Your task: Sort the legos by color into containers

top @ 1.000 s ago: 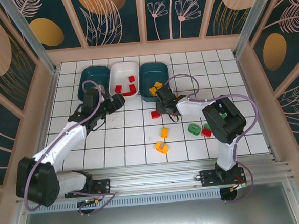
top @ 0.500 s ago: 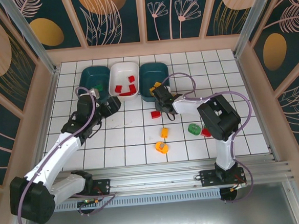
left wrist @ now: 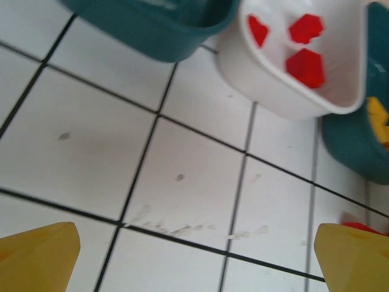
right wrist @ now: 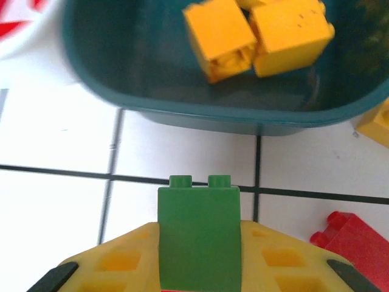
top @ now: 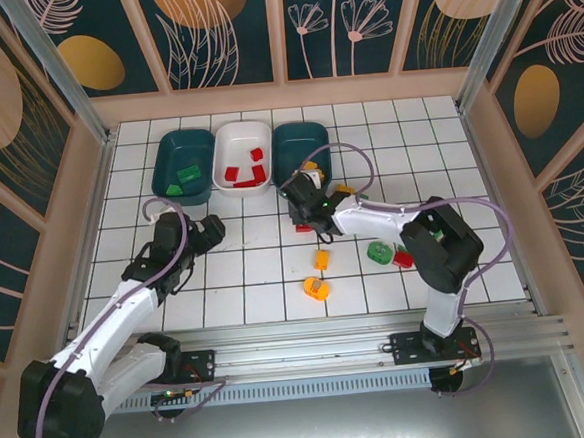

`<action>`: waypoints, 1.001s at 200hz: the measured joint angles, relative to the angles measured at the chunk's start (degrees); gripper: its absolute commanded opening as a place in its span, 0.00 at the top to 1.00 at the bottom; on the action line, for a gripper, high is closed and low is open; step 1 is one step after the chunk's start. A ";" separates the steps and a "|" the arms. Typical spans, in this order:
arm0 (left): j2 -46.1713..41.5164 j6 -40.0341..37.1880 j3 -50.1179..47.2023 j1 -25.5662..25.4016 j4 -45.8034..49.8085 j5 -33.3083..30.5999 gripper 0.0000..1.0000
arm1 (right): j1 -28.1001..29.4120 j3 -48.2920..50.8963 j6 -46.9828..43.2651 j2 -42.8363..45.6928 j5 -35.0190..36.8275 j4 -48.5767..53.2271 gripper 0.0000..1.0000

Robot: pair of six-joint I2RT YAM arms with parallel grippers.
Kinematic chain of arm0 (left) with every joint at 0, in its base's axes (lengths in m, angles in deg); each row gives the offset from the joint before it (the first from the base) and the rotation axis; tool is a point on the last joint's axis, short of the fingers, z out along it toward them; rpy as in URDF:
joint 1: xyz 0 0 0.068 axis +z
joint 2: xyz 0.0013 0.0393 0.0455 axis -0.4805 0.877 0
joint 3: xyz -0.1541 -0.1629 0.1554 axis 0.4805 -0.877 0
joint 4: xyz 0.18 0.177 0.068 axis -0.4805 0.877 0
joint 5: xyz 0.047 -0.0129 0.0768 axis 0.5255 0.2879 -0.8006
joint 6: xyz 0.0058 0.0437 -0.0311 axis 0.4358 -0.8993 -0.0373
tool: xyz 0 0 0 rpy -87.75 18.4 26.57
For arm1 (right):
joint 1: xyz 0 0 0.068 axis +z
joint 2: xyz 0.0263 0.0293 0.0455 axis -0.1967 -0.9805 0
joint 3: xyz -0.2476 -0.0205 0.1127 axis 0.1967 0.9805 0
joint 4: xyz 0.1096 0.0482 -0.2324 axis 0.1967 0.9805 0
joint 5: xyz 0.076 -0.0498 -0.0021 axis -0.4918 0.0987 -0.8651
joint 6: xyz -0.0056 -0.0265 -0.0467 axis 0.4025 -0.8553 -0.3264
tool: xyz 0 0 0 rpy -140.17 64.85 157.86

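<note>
My right gripper [top: 305,202] is shut on a green lego [right wrist: 199,234], held just above the floor in front of the right teal container [right wrist: 182,103], which holds yellow legos [right wrist: 220,38]. My left gripper [top: 210,232] is open with nothing between its yellow fingers [left wrist: 37,255], hanging over bare tiles in front of the white container [left wrist: 285,91], which holds red legos [left wrist: 306,66]. Two green legos [top: 181,180] lie in the left teal container [top: 184,149]. Loose on the floor are a red lego [top: 303,225], a yellow one [top: 321,259], an orange ring [top: 317,288] and a green ring [top: 380,252].
Another red lego [top: 403,259] lies beside the green ring, and a yellow lego [top: 345,188] lies right of the right teal container. Wooden walls close in the tiled floor on three sides. The right arm's cable loops over the middle tiles.
My left gripper has pulled back from the containers toward the near side. My right gripper has shifted left along the front of the right teal container with the green lego in it.
</note>
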 measured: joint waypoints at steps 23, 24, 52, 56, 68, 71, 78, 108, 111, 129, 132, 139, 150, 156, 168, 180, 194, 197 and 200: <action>0.31 2.89 -3.63 1.60 -0.68 0.33 0.01 | 2.71 -3.32 -0.02 0.22 -0.81 0.22 0.70; 0.28 3.02 -3.80 1.68 -0.81 0.39 0.01 | 2.80 -3.48 -0.02 0.15 -0.92 0.22 0.70; -2.47 7.76 -11.98 5.49 -5.66 6.54 0.02 | 5.14 -11.69 -0.46 -4.35 -5.46 -1.75 0.70; -3.06 8.46 -13.09 6.08 -6.19 7.63 0.03 | 5.33 -12.92 -0.48 -5.22 -5.97 -2.25 0.70; -4.39 10.67 -16.00 7.82 -7.85 11.32 0.03 | 5.79 -16.85 -0.72 -8.50 -8.57 -3.98 0.70; -4.50 11.10 -16.48 8.15 -8.17 12.13 0.03 | 5.88 -17.70 -0.81 -9.29 -9.22 -4.42 0.70; -4.66 11.65 -17.11 8.70 -8.81 13.33 0.04 | 5.97 -19.52 -1.11 -10.99 -10.51 -5.20 0.70; -6.12 13.88 -18.32 9.49 -11.17 19.56 0.05 | 5.99 -28.37 -2.19 -19.26 -15.76 -7.56 0.70; -6.32 13.94 -18.58 9.49 -11.21 20.09 0.05 | 5.99 -29.16 -2.27 -20.02 -16.46 -7.85 0.70; -7.45 14.05 -19.04 9.73 -11.17 21.66 0.05 | 5.99 -34.71 -3.45 -24.63 -19.04 -8.41 0.70; -7.58 14.05 -19.04 9.70 -11.10 21.99 0.05 | 5.99 -35.65 -3.67 -25.40 -19.54 -8.59 0.70; -7.82 14.08 -19.04 9.73 -11.08 22.58 0.05 | 5.99 -37.64 -4.20 -26.93 -20.37 -8.85 0.70; -8.13 14.10 -19.04 9.73 -11.08 23.45 0.05 | 5.99 -40.68 -4.94 -29.22 -21.55 -9.18 0.70; -8.22 14.12 -19.04 9.73 -11.10 23.89 0.05 | 5.99 -41.99 -5.22 -30.23 -22.08 -9.38 0.70; -8.26 14.25 -19.04 9.73 -11.10 24.44 0.05 | 5.95 -44.68 -5.88 -32.13 -23.32 -9.53 0.70; -8.13 14.23 -19.04 9.73 -11.15 25.09 0.05 | 5.95 -47.56 -6.19 -33.92 -24.44 -9.60 0.69; -7.74 14.23 -19.04 9.70 -11.15 25.86 0.05 | 5.88 -52.02 -6.60 -36.35 -25.40 -9.01 0.69; -7.63 14.23 -19.04 9.73 -11.15 25.97 0.05 | 5.86 -53.05 -6.73 -36.85 -25.51 -8.87 0.68; -7.50 14.21 -19.04 9.70 -11.15 26.08 0.05 | 5.84 -54.14 -6.80 -37.51 -25.70 -8.87 0.67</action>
